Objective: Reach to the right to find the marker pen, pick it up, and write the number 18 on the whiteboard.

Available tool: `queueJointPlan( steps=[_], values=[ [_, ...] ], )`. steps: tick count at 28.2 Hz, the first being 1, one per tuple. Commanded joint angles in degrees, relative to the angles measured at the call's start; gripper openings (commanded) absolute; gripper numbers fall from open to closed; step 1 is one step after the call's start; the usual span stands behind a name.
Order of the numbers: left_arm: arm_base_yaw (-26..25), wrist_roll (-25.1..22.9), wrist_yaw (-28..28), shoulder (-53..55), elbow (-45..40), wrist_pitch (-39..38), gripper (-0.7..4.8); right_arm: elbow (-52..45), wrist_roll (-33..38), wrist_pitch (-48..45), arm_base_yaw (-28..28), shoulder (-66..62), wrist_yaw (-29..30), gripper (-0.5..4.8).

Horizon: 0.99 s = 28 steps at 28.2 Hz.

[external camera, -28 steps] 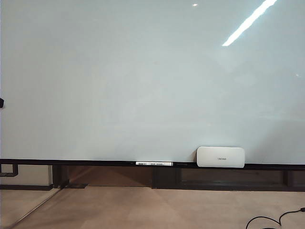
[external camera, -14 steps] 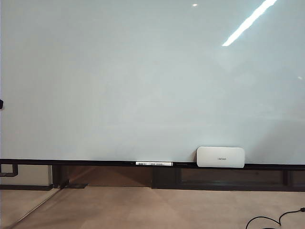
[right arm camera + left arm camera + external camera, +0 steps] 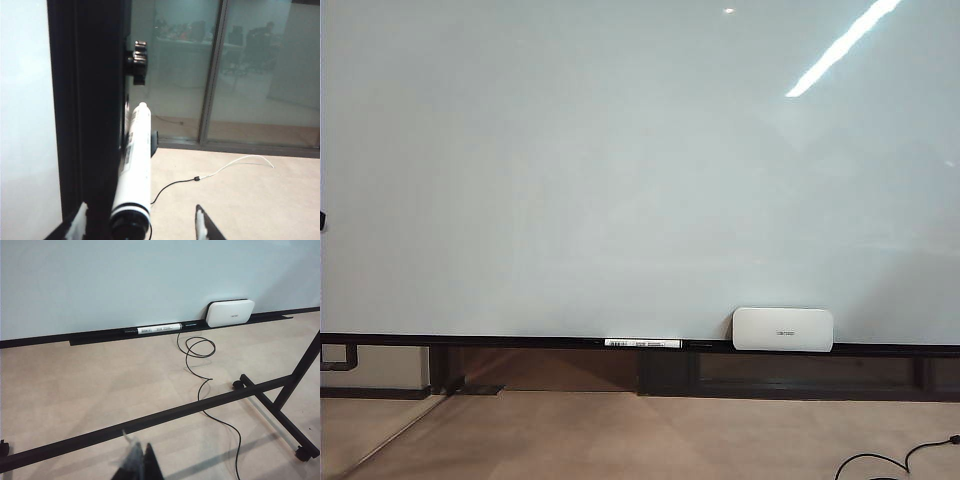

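Observation:
The whiteboard fills the exterior view, its face bare; the number 18 is not in view. Only a small dark gripper tip shows at the left edge of that view. In the right wrist view the marker pen, white with dark print, lies along the board's black side frame, its dark end toward the camera. My right gripper is open, with its fingers on either side of the pen's near end and a wide gap on one side. My left gripper is held well above the floor, away from the whiteboard, with its fingers together and nothing held.
Another white marker with a long label lies on the board's lower rail, a white eraser block to its right. A black cable and black stand legs cross the floor. Glass partitions stand behind the right gripper.

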<state>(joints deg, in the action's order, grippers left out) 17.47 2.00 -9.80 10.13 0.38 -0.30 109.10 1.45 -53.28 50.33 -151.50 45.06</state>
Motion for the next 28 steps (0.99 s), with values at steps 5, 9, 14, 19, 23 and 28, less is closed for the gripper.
queueJointPlan(
  steps=[5,9,14,19,23,28],
  values=[
    [0.0,0.0,0.2,0.0,0.1,0.3,-0.05,0.3,0.5,-1.1,-0.2,0.3,0.0,2.73],
    [0.0,0.0,0.2,0.0,0.1,0.3,-0.05,0.3,1.9,-1.9,-0.2,0.3,0.0,2.73],
    [0.0,0.0,0.2,0.0,0.1,0.3,-0.05,0.3,2.7,-3.7,-0.3,0.3,-0.4,2.59],
    [0.0,0.0,0.2,0.0,0.1,0.3,-0.05,0.3,2.7,-3.6,-0.5,0.3,-0.6,2.51],
    [0.0,0.0,0.4,0.0,0.1,0.3,-0.05,0.3,2.7,-3.5,-0.5,0.3,-0.6,2.5],
    [0.0,0.0,0.9,0.0,0.1,0.2,-0.05,0.3,2.6,-3.5,-0.5,0.3,-1.0,2.28]
  ],
)
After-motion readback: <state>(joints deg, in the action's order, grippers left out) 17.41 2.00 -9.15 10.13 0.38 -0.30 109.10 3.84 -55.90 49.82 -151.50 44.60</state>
